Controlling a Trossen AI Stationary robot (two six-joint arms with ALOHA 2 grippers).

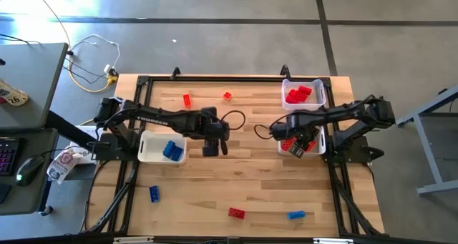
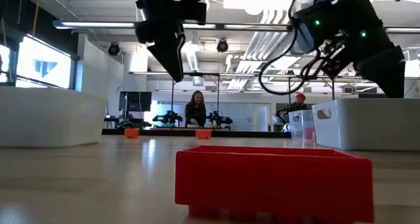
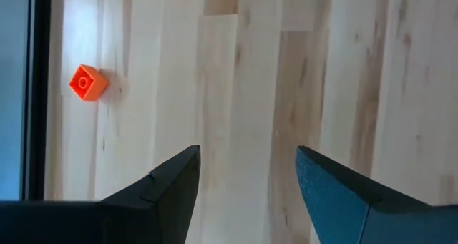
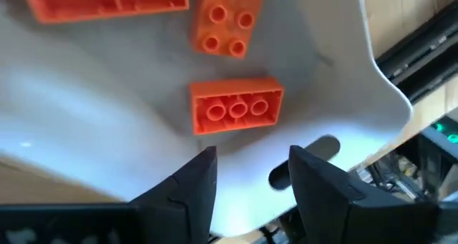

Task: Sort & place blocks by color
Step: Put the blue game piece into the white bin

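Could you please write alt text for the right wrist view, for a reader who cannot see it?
The right gripper, fingers open and empty, hangs above a white bin that holds three orange blocks. The nearest orange block lies just ahead of the fingertips, with two more beyond it, and a strip of wooden table shows past the bin's rim.

Hiding most of the bin (image 1: 320,140) by the table's right edge under the right arm, with only bits of orange blocks (image 1: 288,145) peeking out. Getting cut off at the right wrist picture's edge: two orange blocks (image 4: 107,2). Showing too small in the high view to tell open from shut: the right gripper (image 1: 299,142). Looking blurry up close in the low view: a red block (image 2: 272,181). Looking too tiny far back in the low view to tell much: two orange blocks (image 2: 132,133).
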